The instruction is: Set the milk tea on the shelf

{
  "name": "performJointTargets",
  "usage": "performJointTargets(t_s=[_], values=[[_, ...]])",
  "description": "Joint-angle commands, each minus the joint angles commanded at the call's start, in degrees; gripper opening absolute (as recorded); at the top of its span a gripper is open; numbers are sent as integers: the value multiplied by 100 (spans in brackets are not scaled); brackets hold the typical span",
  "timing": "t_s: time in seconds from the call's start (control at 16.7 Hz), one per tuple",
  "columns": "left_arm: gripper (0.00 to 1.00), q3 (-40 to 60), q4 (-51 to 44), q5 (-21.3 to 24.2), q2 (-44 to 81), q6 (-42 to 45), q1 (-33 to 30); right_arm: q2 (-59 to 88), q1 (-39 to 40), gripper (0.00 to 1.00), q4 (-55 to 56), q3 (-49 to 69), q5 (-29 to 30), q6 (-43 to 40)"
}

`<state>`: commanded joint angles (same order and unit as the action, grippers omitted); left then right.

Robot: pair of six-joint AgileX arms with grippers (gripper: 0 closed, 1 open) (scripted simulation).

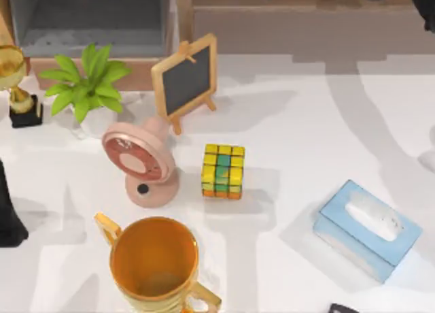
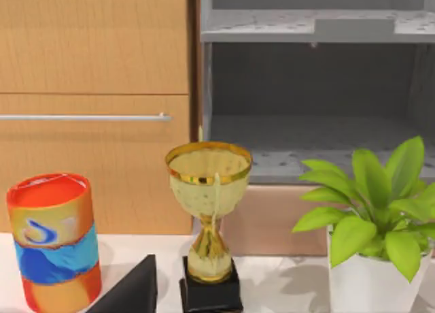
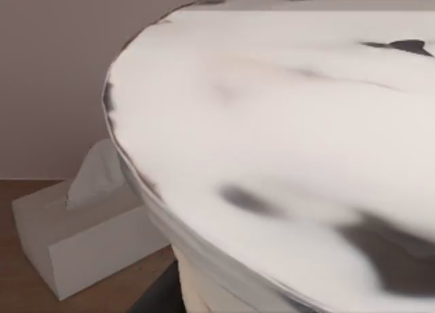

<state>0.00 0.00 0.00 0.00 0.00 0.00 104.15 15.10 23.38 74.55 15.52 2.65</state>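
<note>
**Milk tea at the shelf, release pending**

My right wrist camera is looking down on the milk tea's (image 3: 285, 156) white lid at very close range, with a white tissue box (image 3: 81, 224) beside it on a brown wooden surface, which I am judging to be the shelf (image 1: 299, 24). I cannot tell how my right claw is set. Risk: the tall cup tipping or catching that box. My left arm is idling near the small trophy (image 2: 207, 218).
</note>
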Motion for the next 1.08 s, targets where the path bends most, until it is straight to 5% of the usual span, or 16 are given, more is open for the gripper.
performJointTargets(t_s=[0.54, 1.08], values=[[100, 0, 0, 0, 0, 0, 0, -237, -1068, 0, -1106, 357, -933, -144], [100, 0, 0, 0, 0, 0, 0, -150, -1110, 0, -1112, 422, -998, -128]])
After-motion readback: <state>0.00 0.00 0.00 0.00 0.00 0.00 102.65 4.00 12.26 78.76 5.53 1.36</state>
